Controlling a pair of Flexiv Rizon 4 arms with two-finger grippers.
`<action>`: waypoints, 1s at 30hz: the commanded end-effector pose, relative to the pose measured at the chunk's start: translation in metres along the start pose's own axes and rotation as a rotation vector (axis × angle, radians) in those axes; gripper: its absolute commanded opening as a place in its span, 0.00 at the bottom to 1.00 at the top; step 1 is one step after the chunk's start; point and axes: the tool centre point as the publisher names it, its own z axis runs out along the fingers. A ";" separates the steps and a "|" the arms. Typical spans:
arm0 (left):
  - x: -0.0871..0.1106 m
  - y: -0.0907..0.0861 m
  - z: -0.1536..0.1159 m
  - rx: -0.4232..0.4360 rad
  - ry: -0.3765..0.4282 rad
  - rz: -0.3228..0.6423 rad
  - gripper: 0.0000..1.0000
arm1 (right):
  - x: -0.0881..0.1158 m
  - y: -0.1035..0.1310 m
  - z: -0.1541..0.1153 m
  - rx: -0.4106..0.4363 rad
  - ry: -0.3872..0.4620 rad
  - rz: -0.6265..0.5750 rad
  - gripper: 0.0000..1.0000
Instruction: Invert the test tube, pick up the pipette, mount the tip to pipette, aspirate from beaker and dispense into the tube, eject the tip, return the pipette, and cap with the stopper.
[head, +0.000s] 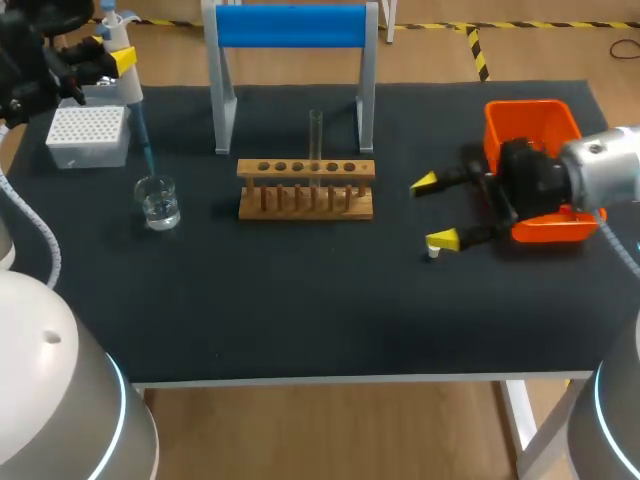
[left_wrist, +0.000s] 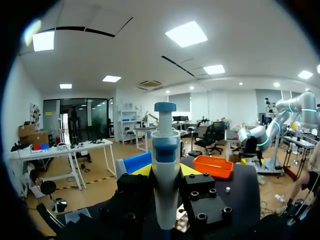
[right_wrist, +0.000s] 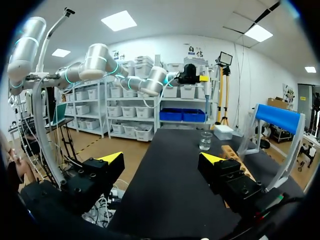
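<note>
- Table (head: 300, 300) with a black top carries all the items.
- Stand (head: 290, 25) with a blue top bar rises just behind the rack (head: 306, 188), which is wooden with a row of holes.
- Bin (head: 530, 120), orange, sits well right of the rack. The right arm covers its inside in the head view. The left wrist view shows only its rim and outer wall.
- Tip box (head: 88, 135), white with a dotted top, lies far left of the rack and a little behind it.
- Beaker (head: 158, 203), clear glass with a shallow layer of clear liquid, stands left of the rack, in front of the tip box.
- Left gripper (left_wrist: 165, 171) is clamped on the pipette (head: 127, 90), fingers pressed on both sides of its white body, high to the left of the rack.
- The pipette's blue plunger cap shows in the head and left wrist views. The head and right wrist views show its thin tip pointing down at the beaker's mouth. Whether it touches the liquid cannot be told.
- Right gripper (head: 434, 211) lies right of the rack, fingers spread wide with nothing between them. Its wrist view looks along the table to the beaker and the rack's end.
- Tube (head: 316, 135), clear, stands upright in a middle rack hole.
- Stopper (head: 433, 253), small and white, lies on the table just beside the right gripper's nearer fingertip.
</note>
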 end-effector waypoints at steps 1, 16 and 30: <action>0.000 0.001 0.000 0.003 -0.003 0.001 0.00 | -0.008 0.004 0.051 0.070 0.006 0.016 1.00; 0.000 0.001 0.000 0.003 -0.003 0.001 0.00 | -0.033 0.009 0.166 0.139 -0.102 0.037 1.00; 0.000 0.001 0.000 0.003 -0.003 0.001 0.00 | -0.055 0.014 0.219 0.244 -0.255 0.038 1.00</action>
